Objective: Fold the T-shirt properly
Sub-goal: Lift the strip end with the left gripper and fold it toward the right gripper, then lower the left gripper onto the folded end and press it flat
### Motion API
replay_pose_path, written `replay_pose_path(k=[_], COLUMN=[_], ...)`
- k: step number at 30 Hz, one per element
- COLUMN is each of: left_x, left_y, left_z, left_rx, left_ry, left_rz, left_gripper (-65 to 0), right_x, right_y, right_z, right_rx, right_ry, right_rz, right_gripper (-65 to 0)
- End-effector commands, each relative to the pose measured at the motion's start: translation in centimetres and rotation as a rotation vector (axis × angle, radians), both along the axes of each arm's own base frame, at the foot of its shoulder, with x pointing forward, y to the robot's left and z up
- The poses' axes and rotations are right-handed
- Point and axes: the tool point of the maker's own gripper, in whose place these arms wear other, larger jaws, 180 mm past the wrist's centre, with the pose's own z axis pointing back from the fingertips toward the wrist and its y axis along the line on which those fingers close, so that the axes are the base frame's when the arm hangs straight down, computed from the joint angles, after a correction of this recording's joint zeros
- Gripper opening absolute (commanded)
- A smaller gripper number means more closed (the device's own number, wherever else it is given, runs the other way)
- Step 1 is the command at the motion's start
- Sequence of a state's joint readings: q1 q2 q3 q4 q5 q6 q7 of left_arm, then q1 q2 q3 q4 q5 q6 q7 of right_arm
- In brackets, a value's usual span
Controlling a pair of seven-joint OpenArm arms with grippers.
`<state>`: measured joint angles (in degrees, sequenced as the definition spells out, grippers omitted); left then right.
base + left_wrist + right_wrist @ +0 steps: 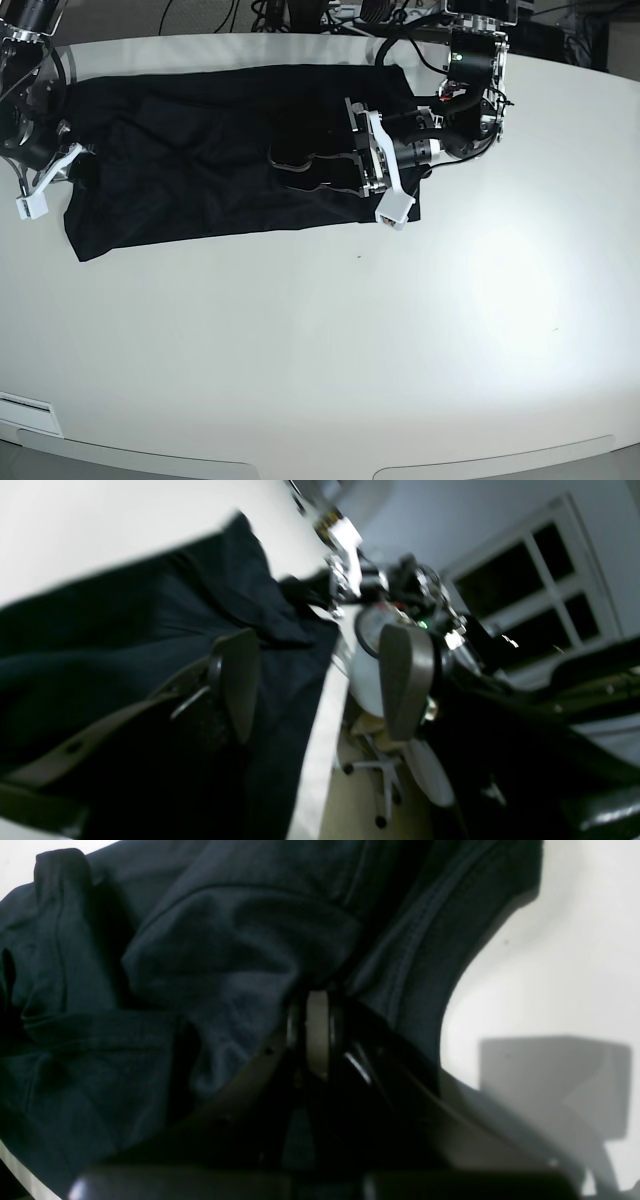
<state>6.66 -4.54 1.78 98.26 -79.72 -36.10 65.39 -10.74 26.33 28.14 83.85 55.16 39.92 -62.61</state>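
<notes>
Left gripper gapes wide at mid-frame over the T-shirt; right gripper pinches its edge. Next probably regrasp for another fold.

Base view is evenly lit and sharp, with a soft bright glare patch on the white worktop. Left wrist view is smeared with motion blur and tilted hard. Right wrist view is sharp and clear, with a blocky grey shadow on the worktop.
</notes>
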Motion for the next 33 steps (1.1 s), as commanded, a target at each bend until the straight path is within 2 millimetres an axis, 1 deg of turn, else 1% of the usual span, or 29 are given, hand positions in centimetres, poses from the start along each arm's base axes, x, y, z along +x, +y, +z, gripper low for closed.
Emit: replay_pose_path(k=[1,2,3,4,6,7,8,9,11,13,16,17,19,21,23,24,26,27,28,29,33], left_x=[0.5,0.6,0.9,1.1,1.7,2.1,2.6,2.9,3.4,3.9,4.3,4.0,3.2,2.0,0.9,0.3,-0.2,-0.4,-0.4,-0.4,-0.6], left_y=[0.1,0.3,0.7,1.2,2.8,3.8,4.9,6.0,8.3,11.0,14.9,15.8,16.7,16.7,16.5,16.3,16.3,16.3,16.4,16.4,16.3], left_z=[1.8,2.1,2.6,3.3,5.0,5.7,6.5,6.9,7.1,6.7,5.1,4.5,3.6,3.0,2.9,2.8,2.7,2.6,2.5,2.4,1.2], left_rx=[-0.046,-0.045,-0.043,-0.040,-0.028,-0.018,-0.005,0.015,0.076,0.146,0.283,0.318,0.359,0.361,0.345,0.345,0.352,0.358,0.366,0.379,0.444], left_ry=[-0.045,-0.059,-0.081,-0.120,-0.223,-0.259,-0.291,-0.316,-0.346,-0.346,-0.299,-0.284,-0.254,-0.221,-0.199,-0.200,-0.211,-0.208,-0.207,-0.206,-0.195], left_rz=[0.013,0.019,0.033,0.050,0.099,0.134,0.173,0.208,0.269,0.334,0.425,0.434,0.426,0.392,0.349,0.323,0.293,0.288,0.282,0.276,0.244], left_gripper=[-25.6,-26.0,-27.9,-32.4,-44.7,-52.0,-61.7,-65.0,-65.0,-65.0,-65.0,-65.0,-65.0,-65.0,-64.4,-56.9,-39.7,-32.7,-28.6,-27.7,-27.7], right_x=[0.6,0.6,0.7,0.7,0.7,0.7,0.7,0.7,0.7,0.7,0.7,0.7,0.7,0.8,0.9,0.9,0.9,0.9,0.9,0.8,0.9], right_y=[-0.6,-0.6,-0.6,-0.6,-0.6,-0.6,-0.6,-0.6,-0.6,-0.6,-0.6,-0.6,-0.6,-0.6,-0.6,-0.6,-0.6,-0.6,-0.6,-0.6,-0.5], right_z=[0.9,0.9,0.9,0.9,0.9,0.9,0.9,0.9,0.9,0.9,0.9,0.9,1.0,1.0,1.1,1.1,1.0,1.0,1.0,1.0,1.2], right_rx=[-0.016,-0.016,-0.016,-0.016,-0.016,-0.016,-0.016,-0.016,-0.016,-0.016,-0.016,-0.016,-0.015,-0.014,-0.015,-0.015,-0.015,-0.015,-0.015,-0.014,-0.007], right_ry=[-0.020,-0.021,-0.022,-0.023,-0.023,-0.023,-0.023,-0.023,-0.024,-0.024,-0.023,-0.024,-0.024,-0.029,-0.030,-0.030,-0.029,-0.030,-0.030,-0.030,-0.034], right_rz=[0.005,0.005,0.005,0.005,0.005,0.005,0.005,0.005,0.005,0.005,0.005,0.005,0.005,0.003,0.003,0.003,0.003,0.003,0.003,0.003,0.003], right_gripper=[-65.0,-65.0,-65.0,-65.0,-65.0,-65.0,-65.0,-65.0,-65.0,-65.0,-65.0,-65.0,-65.0,-65.0,-65.0,-65.0,-65.0,-65.0,-65.0,-65.0,-65.0])
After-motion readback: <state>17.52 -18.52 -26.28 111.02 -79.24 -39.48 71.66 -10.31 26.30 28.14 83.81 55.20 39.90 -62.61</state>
